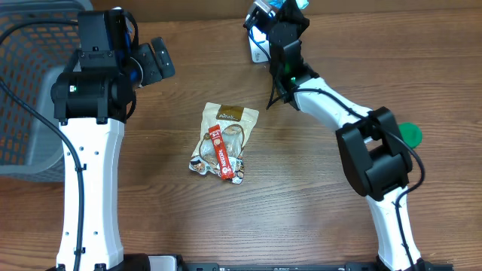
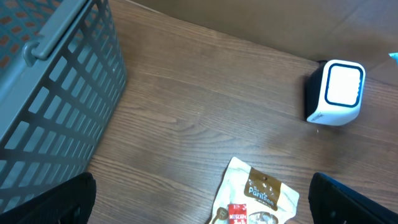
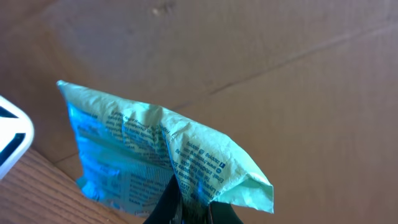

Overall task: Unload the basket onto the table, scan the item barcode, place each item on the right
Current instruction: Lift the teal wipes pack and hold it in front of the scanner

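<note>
My right gripper is shut on a crumpled light-green packet with small print on it, held up in the air. In the overhead view this gripper is at the table's far edge, just right of the white barcode scanner. A corner of the scanner shows at the left of the right wrist view. My left gripper is open and holds nothing. It hangs over the table with the scanner ahead to the right.
A tan and white snack pouch with a red stick packet across it lies mid-table. A grey mesh basket stands at the far left. A green round object sits behind the right arm.
</note>
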Action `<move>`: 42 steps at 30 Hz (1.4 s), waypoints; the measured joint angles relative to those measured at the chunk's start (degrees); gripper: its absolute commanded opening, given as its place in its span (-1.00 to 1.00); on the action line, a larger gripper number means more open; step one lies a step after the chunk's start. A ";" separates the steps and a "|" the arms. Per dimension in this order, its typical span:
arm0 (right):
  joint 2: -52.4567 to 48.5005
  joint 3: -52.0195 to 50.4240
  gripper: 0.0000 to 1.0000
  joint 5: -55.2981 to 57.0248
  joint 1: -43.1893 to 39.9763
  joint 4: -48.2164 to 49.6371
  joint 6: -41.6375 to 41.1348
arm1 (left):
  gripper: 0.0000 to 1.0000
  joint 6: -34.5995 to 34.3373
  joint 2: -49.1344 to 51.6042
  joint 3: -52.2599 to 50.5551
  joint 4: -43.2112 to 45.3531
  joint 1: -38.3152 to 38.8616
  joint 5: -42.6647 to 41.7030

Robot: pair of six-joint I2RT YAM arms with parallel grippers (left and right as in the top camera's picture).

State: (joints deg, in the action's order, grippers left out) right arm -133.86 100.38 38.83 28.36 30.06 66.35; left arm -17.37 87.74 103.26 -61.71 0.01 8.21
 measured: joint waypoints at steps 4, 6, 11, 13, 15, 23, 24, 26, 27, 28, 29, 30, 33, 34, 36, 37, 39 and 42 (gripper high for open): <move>-1.70 0.00 -0.93 1.11 0.74 5.25 2.34 | 0.99 0.02 0.00 0.00 0.00 0.00 0.00; -2.12 0.00 -0.93 1.22 1.33 5.35 2.97 | 1.00 0.02 0.00 0.00 -0.02 0.00 0.00; -3.96 0.00 -0.93 1.51 3.15 5.20 4.20 | 1.00 0.00 0.00 0.00 -0.02 0.00 0.00; -4.68 0.00 -0.93 1.42 3.69 5.07 4.68 | 1.00 0.02 0.00 0.00 0.00 0.00 0.00; -5.33 0.00 -0.93 1.18 4.04 5.11 6.12 | 0.99 0.02 0.00 0.00 0.00 0.00 0.00; -6.95 0.00 -0.93 -0.09 3.50 5.05 11.10 | 1.00 0.00 0.00 0.00 0.00 0.00 0.00; -7.02 0.00 -0.93 -0.31 3.48 5.09 11.50 | 0.99 0.02 0.00 0.00 -0.02 0.00 0.00; -7.10 0.00 -0.93 -1.01 3.26 5.55 12.52 | 1.00 0.00 0.00 0.00 0.00 0.00 0.00; -7.17 0.00 -0.93 -1.31 3.23 6.32 13.38 | 1.00 0.00 0.00 0.00 -0.02 0.00 0.00; -7.21 0.00 -0.93 -1.81 3.21 7.13 14.47 | 1.00 0.00 0.00 0.00 0.02 0.00 0.00; -7.21 0.00 -0.93 -2.27 3.23 7.74 15.28 | 1.00 0.02 0.00 0.00 -0.02 0.00 0.00; -7.21 0.00 -0.93 -2.60 3.21 8.52 16.02 | 1.00 0.00 0.00 0.00 0.02 0.00 0.00; -7.21 0.00 -0.93 -3.43 3.15 9.44 17.64 | 0.99 0.02 0.00 0.00 -0.02 0.00 0.00; -7.21 0.00 -0.93 -3.67 3.10 9.07 17.99 | 1.00 0.02 0.00 0.00 0.00 0.00 0.00; -7.23 0.00 -0.93 -4.02 2.95 7.80 18.36 | 1.00 0.02 0.00 0.00 -0.02 0.00 0.00; -7.23 0.00 -0.93 -4.13 2.80 7.45 18.56 | 1.00 0.02 0.00 0.00 0.00 0.00 0.00; -7.26 0.00 -0.93 -4.20 2.40 7.10 18.78 | 1.00 0.00 0.00 0.00 0.00 0.00 0.00; -7.26 0.00 -0.93 -4.28 1.70 6.27 18.69 | 1.00 0.00 0.00 0.00 0.00 0.00 0.00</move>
State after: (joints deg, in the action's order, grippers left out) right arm -141.12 100.38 34.54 30.06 36.34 85.03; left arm -17.37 87.74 103.26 -61.71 0.01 8.21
